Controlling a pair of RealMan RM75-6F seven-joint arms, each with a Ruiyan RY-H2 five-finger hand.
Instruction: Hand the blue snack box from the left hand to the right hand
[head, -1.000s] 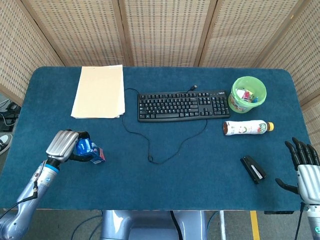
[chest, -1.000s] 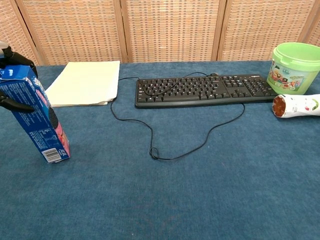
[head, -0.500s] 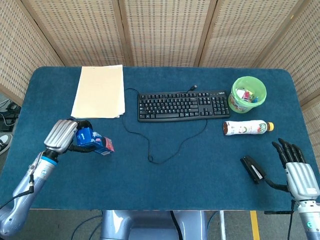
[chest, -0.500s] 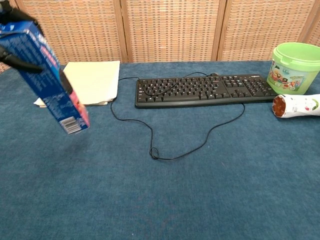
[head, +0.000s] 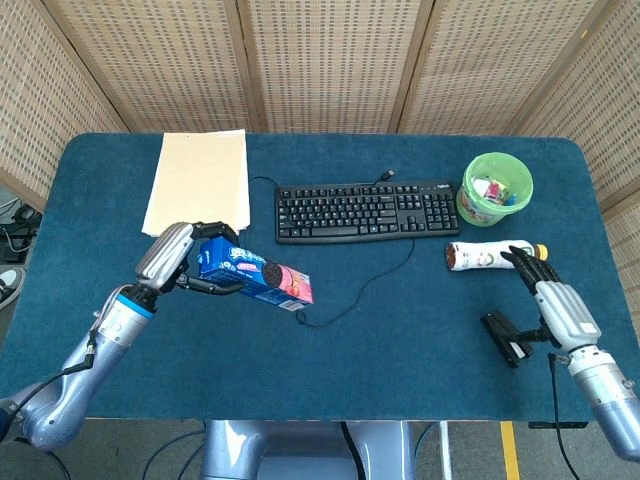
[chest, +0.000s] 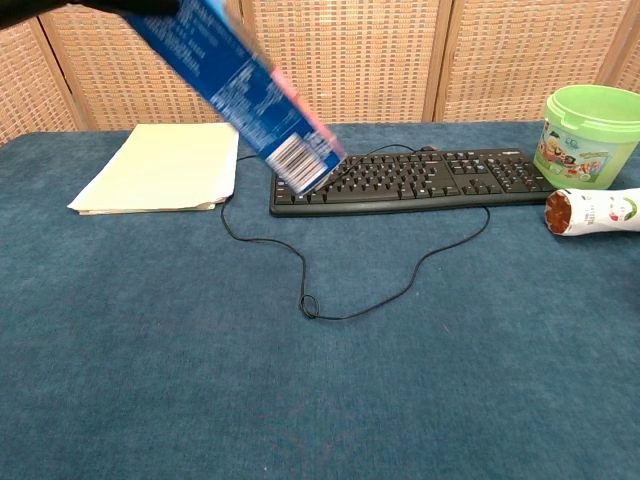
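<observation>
1. Left hand (head: 178, 262) holds the blue snack box (head: 256, 279) by one end, fingers wrapped round that end. The box is off the table and tilted, its free end projecting away from the fingers toward the robot's right side. Judged reason: a grip at one end leaves the far end bare for the receiving hand.
2. In the chest view the box (chest: 240, 85) hangs slanted above the keyboard (chest: 410, 180), barcode end lowest; the holding fingers are mostly cut off at the frame's top.
3. Right hand (head: 556, 305) is well apart from the box, holding nothing. Its fingers look extended, reaching toward the bottle (head: 496, 256); the spread is wide, though the angle is poor.
4. Black stapler-like object (head: 506, 338) lies just beside that hand's palm side.
5. Judgement: transfer not begun; hands must converge.
</observation>
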